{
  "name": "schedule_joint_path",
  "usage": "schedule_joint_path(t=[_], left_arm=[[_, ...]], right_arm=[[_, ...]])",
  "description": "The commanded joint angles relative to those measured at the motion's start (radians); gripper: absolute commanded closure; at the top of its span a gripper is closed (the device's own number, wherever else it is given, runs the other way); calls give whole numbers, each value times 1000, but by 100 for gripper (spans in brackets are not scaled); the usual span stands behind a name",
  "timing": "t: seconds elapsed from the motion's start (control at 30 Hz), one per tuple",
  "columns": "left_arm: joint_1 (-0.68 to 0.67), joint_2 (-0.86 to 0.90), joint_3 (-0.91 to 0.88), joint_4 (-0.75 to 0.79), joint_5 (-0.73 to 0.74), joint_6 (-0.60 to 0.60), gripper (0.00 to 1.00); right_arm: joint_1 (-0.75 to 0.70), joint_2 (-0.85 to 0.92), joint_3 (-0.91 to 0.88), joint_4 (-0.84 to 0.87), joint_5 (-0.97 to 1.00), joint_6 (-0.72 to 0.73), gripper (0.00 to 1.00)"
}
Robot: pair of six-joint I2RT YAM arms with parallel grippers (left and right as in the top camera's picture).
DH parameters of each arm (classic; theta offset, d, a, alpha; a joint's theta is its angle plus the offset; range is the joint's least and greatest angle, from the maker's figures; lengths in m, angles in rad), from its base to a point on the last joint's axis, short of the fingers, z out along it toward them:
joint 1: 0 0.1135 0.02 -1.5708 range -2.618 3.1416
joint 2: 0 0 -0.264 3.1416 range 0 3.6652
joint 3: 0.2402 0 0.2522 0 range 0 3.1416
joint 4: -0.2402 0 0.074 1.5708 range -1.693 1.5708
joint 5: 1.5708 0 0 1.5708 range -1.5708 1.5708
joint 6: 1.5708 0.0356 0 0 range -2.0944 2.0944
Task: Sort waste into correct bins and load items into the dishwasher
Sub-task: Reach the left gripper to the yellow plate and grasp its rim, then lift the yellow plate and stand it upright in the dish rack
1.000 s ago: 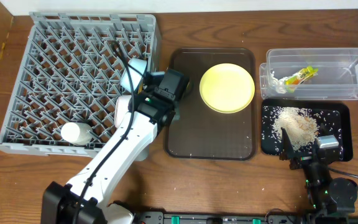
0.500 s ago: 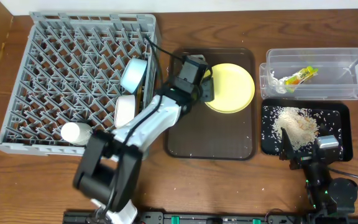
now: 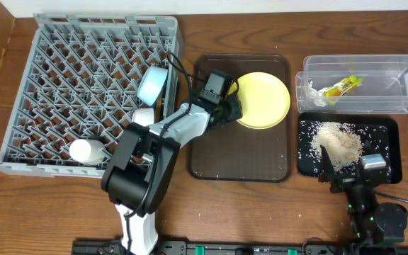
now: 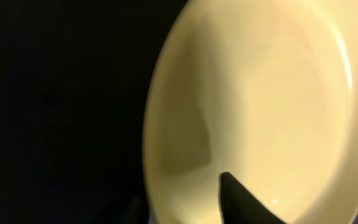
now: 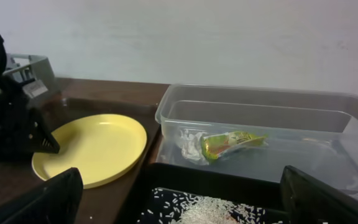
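Dark wooden tabletop [image 3: 190,35] fills the overhead view, and the right wrist view adds a plain pale wall [image 5: 229,37] behind it. Writing is scarce. The green-and-yellow wrapper [image 3: 341,86] carries print, and what looks like a small white label [image 5: 35,89] sits on the corner of the grey dish rack [image 3: 62,42], but we can read neither. The wrapper lies inside the clear tub [image 3: 395,71] at the far right. Just in front of the tub, the black tray [image 3: 387,152] holds a heap of rice [image 3: 337,144] with stray grains around it.

The yellow plate [image 3: 266,99] lies in the far right part of the brown tray [image 3: 239,152], between rack and tub. Our left claw [image 3: 232,110] is at the plate's left rim. From overhead we see only that it meets the rim. The left wrist view, filled by the plate against darkness, shows one dark finger [image 4: 244,199] over the plate's inner face. We cannot tell whether the jaws have closed on the rim.

Only the overhead view shows the rack's load: a light blue bowl [image 3: 151,85] on edge, a pale bowl [image 3: 142,115] just beside it and partly behind the arm, and a white cup [image 3: 87,151] near the front wall. Our right claw [image 3: 351,168] hovers at the black tray's near edge. Its wrist view shows its fingers spread wide in the bottom corners, holding nothing.
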Motion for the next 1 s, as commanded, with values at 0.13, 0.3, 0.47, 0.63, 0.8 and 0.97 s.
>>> schedule_joint_path(t=[0.13, 0.3, 0.47, 0.63, 0.8, 0.97], left_arm=[[-1, 98, -2, 9, 80, -60, 81], [20, 77, -2, 8, 87, 16, 92], [110, -76, -2, -24, 138, 117, 92], [216, -295, -2, -100, 136, 241, 92], [367, -494, -2, -176, 134, 252, 92], [530, -626, -2, -259, 132, 332, 92]], right_arm=[[-8, -5, -1, -3, -5, -6, 1], [-8, -5, -1, -3, -5, -6, 1], [-8, -5, -1, -3, -5, -6, 1], [-8, -5, -1, -3, -5, -6, 1], [-8, -5, -1, -3, -5, -6, 1], [-8, -5, -1, -3, -5, -6, 1]])
